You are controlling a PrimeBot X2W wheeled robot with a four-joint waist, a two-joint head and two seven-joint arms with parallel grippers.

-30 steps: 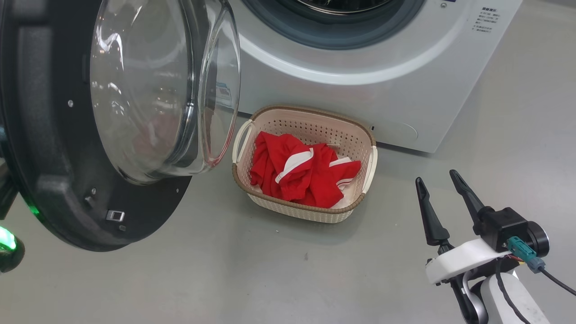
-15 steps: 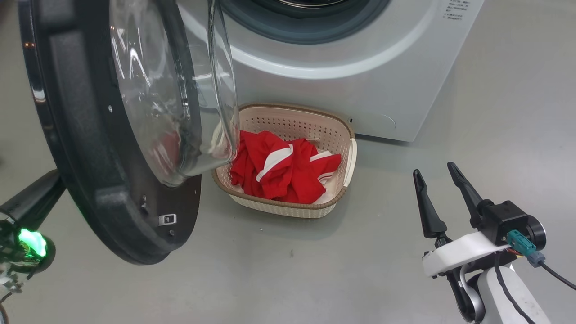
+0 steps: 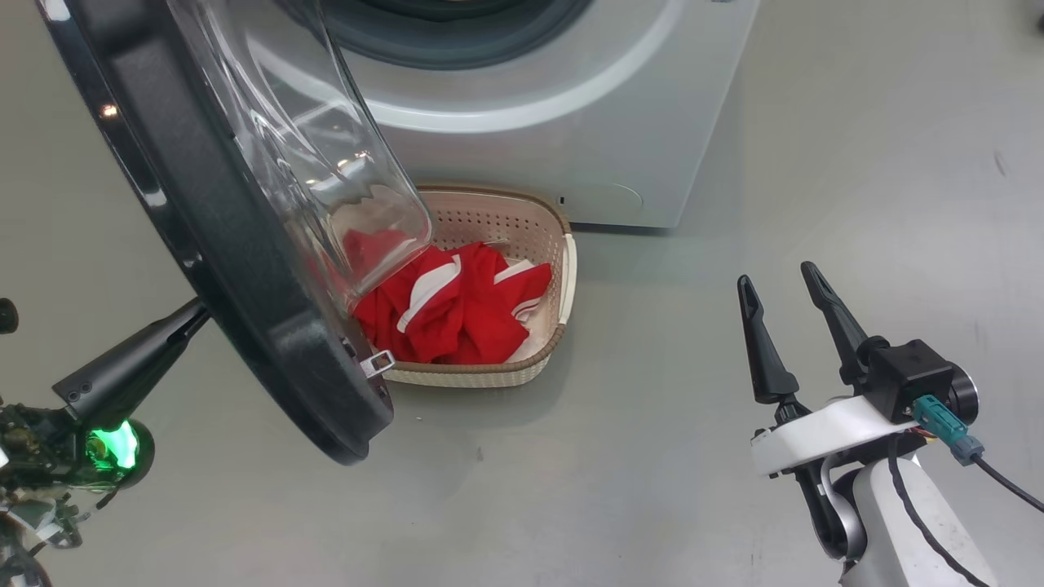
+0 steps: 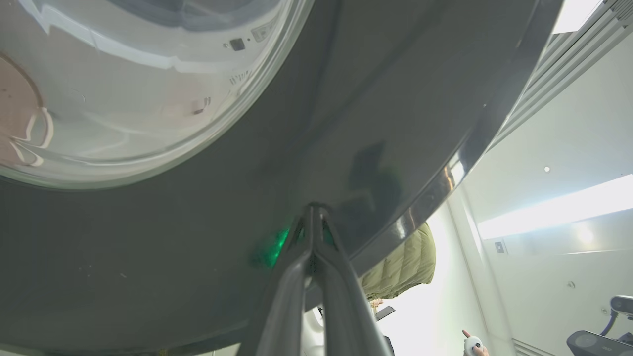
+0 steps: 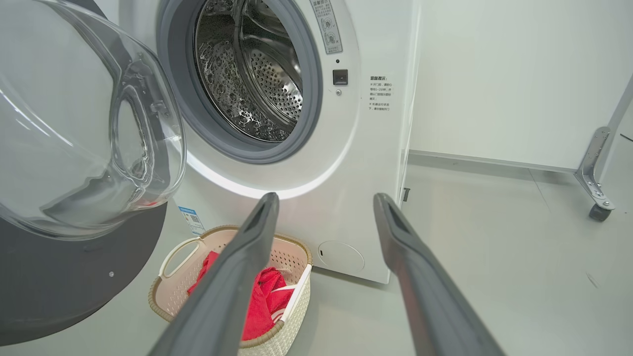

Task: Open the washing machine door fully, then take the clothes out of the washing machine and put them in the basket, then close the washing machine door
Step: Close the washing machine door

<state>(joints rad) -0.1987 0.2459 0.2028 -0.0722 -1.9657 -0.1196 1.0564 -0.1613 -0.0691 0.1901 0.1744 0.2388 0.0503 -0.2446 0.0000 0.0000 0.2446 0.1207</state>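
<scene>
Washing machine door (image 3: 236,269) has swung further round toward the washing machine (image 3: 530,106). Left gripper (image 4: 314,217) is pinched shut, tips pressed on the black rim just ahead: pushing, not grasping. Right gripper (image 3: 773,277) idles, jaws wide, empty. The clothes (image 3: 457,310) lie in the basket (image 3: 565,269), ahead-left of those jaws, so closing is what remains.

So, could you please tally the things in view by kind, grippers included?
washer: 1
door: 1
basket: 1
clothes heap: 1 (garments within can't be counted)
grippers: 2, left gripper shut, right gripper open
Total: 6
</scene>
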